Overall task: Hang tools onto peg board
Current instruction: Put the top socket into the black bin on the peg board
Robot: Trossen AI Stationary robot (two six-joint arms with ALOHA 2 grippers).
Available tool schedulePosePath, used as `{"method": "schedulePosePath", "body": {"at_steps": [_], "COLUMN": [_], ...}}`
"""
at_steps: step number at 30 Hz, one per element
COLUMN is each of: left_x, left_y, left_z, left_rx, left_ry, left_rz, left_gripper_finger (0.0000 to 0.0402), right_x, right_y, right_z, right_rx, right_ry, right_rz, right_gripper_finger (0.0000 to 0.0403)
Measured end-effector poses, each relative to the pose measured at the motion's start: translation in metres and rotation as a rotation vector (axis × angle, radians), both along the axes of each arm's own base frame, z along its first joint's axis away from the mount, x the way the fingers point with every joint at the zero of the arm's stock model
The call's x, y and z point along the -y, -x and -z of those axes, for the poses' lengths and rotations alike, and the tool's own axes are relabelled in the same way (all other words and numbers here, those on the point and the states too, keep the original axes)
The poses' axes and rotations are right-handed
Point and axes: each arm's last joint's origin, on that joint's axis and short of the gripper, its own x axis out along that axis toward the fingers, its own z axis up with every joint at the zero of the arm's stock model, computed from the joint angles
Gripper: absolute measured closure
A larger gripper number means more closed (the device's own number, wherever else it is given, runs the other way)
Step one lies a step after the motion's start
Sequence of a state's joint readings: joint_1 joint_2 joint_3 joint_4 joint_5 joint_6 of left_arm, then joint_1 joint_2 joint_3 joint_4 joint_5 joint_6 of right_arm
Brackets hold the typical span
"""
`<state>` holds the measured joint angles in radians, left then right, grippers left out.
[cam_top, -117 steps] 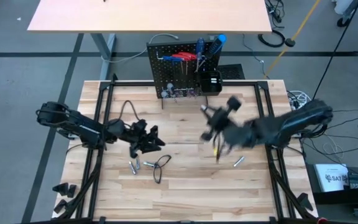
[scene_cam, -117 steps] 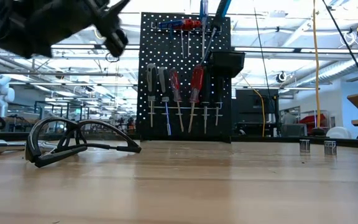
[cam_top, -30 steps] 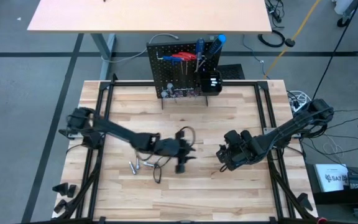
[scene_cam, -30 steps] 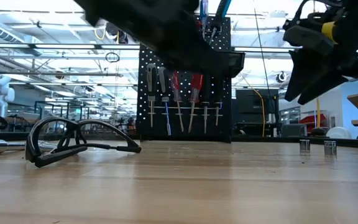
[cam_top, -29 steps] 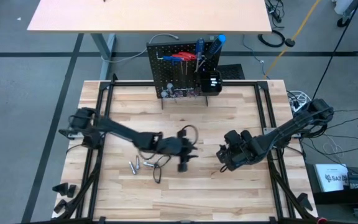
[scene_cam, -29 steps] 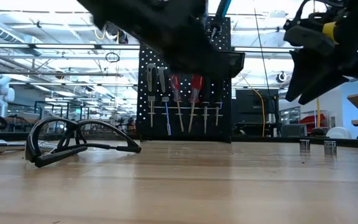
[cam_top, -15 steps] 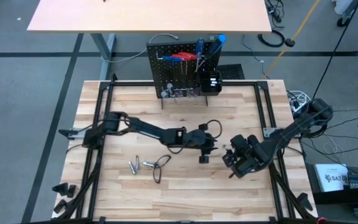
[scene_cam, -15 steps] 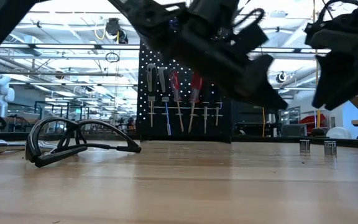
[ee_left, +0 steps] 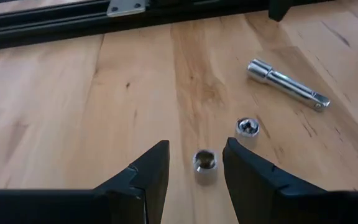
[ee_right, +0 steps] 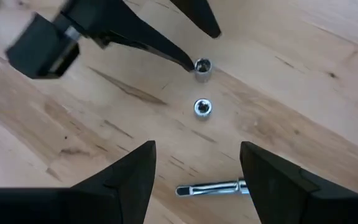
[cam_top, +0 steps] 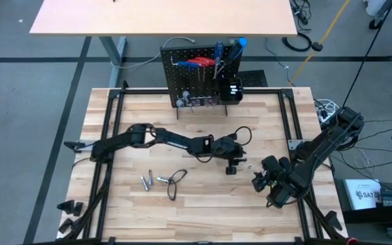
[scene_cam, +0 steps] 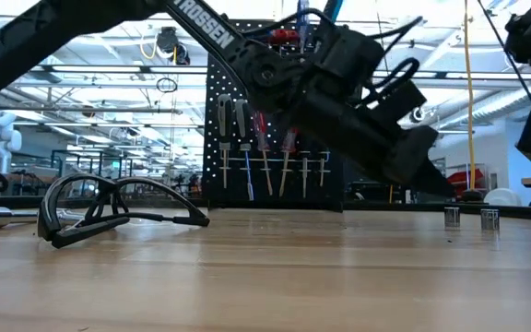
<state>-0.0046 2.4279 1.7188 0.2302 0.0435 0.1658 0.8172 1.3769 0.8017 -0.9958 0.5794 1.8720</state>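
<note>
- Since the left gripper (ee_left: 194, 171) stands over it with open, empty fingers on either side, the small silver socket (ee_left: 205, 164) looks like the piece in hand; on the high view it lies on the table (cam_top: 203, 218) at about four o'clock from the table's middle.
- A second socket (ee_left: 248, 127) sits just beside it, and a silver extension bar (ee_left: 287, 83) lies a little farther off, toward the right arm.
- By its look the socket is light, hard steel, smooth and round: it seems likely to roll or squirt out of a glancing pinch, so the safest hold is square across its sides, fingers low to the wood.
- The bar would probably be best taken across its middle, where it balances.
- The right gripper (ee_right: 194, 165) hovers above the same spot, fingers spread wide and holding nothing, at about four o'clock well in from the table's edge.
- At about seven o'clock from the middle lie more silver bits (cam_top: 151, 181) with a pair of black-framed safety glasses (cam_top: 175, 182) just beside them; the glasses look light.
- The peg board (cam_top: 182, 78) stands upright at twelve o'clock, already carrying red and blue screwdrivers (cam_top: 203, 62) and a small black bin (cam_top: 231, 90).
</note>
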Motion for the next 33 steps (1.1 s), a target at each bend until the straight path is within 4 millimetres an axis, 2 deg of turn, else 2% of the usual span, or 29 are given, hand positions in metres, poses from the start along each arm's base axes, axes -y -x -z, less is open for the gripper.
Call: {"method": "schedulePosePath", "body": {"at_steps": [7, 14, 33], "left_x": [0.0, -0.004, -0.007], "left_y": [-0.011, -0.011, -0.011], "left_z": [0.013, 0.021, 0.023], "left_rx": [-0.004, -0.029, -0.04], "left_ry": [0.014, 0.011, 0.032], "left_rz": [0.029, 0.023, 0.057], "left_gripper_finger": [0.0249, 0.0249, 0.0249], "right_x": [-0.006, -0.007, -0.007], "right_y": [0.005, 0.006, 0.006], "right_z": [0.0, 0.0, 0.0], "right_rx": [0.04, 0.054, 0.057], "right_ry": [0.009, 0.018, 0.02], "right_rz": [0.0, -0.004, -0.004], "right_gripper_finger": [0.0179, 0.0179, 0.0179]}}
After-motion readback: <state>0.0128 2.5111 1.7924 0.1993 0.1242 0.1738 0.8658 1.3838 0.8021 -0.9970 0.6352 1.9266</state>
